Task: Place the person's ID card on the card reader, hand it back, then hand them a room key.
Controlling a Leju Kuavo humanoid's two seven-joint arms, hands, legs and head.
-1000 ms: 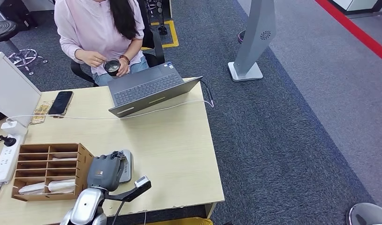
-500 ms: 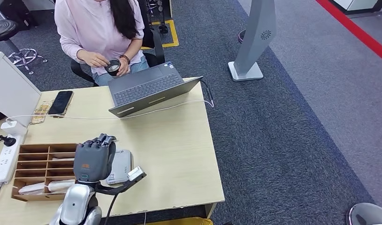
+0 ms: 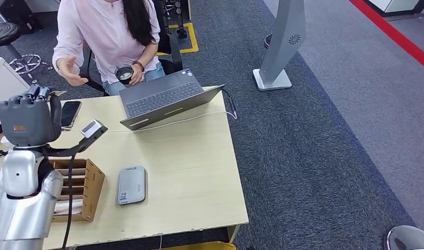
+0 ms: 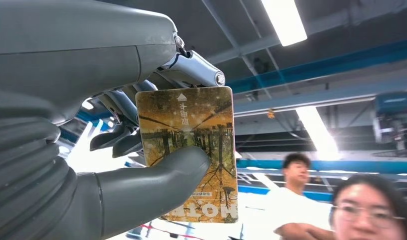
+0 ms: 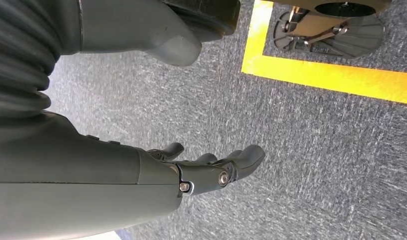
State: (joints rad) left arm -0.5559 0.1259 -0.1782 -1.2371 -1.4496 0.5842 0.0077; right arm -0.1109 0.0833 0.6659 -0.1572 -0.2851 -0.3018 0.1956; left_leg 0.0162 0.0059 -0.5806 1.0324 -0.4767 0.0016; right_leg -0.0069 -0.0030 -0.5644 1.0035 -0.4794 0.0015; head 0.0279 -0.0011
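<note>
Head view, left to right: left hand (image 3: 27, 121) raised above the desk's far-left side, thumb and fingers pinching a thin card, edge just visible at its fingertips. Left wrist view shows this as a golden-yellow printed card with an autumn-tree picture (image 4: 191, 150), thumb pressed on its face. Wooden compartment organiser (image 3: 87, 187) sits below the arm on the light wooden desk (image 3: 199, 172). Black smartphone (image 3: 70, 113) lies just beyond the hand. Flat grey rounded card reader (image 3: 132, 185) lies bare beside the organiser. Person in pink top (image 3: 108, 31) sits behind an open grey laptop (image 3: 165, 96), one palm (image 3: 69, 70) extended near the card. Right hand (image 5: 211, 167): fingers apart, holding nothing, over grey carpet.
</note>
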